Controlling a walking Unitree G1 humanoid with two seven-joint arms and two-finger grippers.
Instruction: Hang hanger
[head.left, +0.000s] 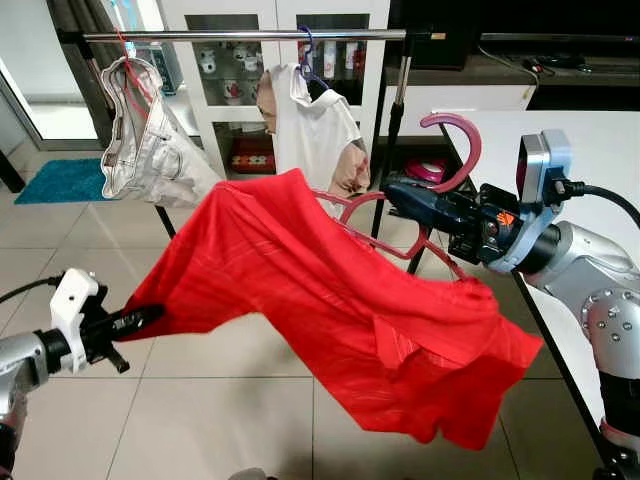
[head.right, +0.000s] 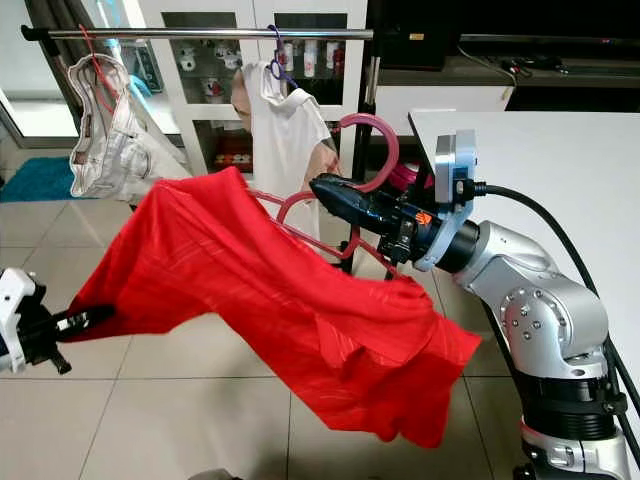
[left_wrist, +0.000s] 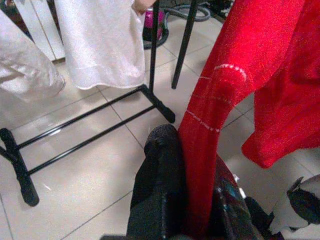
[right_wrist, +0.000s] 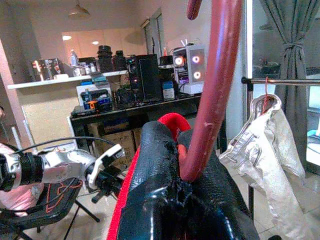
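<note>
The silver horizontal clothes rail (head.left: 240, 35) ran above and ahead of the right tool (head.left: 420, 205), the nearer arm to it; the big red cloth garment (head.left: 330, 300) sagged between both tools; the pink plastic hanger (head.left: 455, 150), clamped at its neck, pointed hook-up. The left tool (head.left: 135, 320) pinched the garment's corner; its wrist view revealed the rack's black feet (left_wrist: 20, 170).

I count one red garment (head.left: 330, 300) on one pink hanger (head.left: 455, 150). On the single clothes rail (head.left: 250, 35) I see two hung pieces: one white shirt (head.left: 315, 130) and one pale crumpled garment (head.left: 150, 150). Two grippers are at work, the left gripper (head.left: 135, 320) and the right gripper (head.left: 405, 198). One teal mat (head.left: 60, 180) lies on the floor.
</note>
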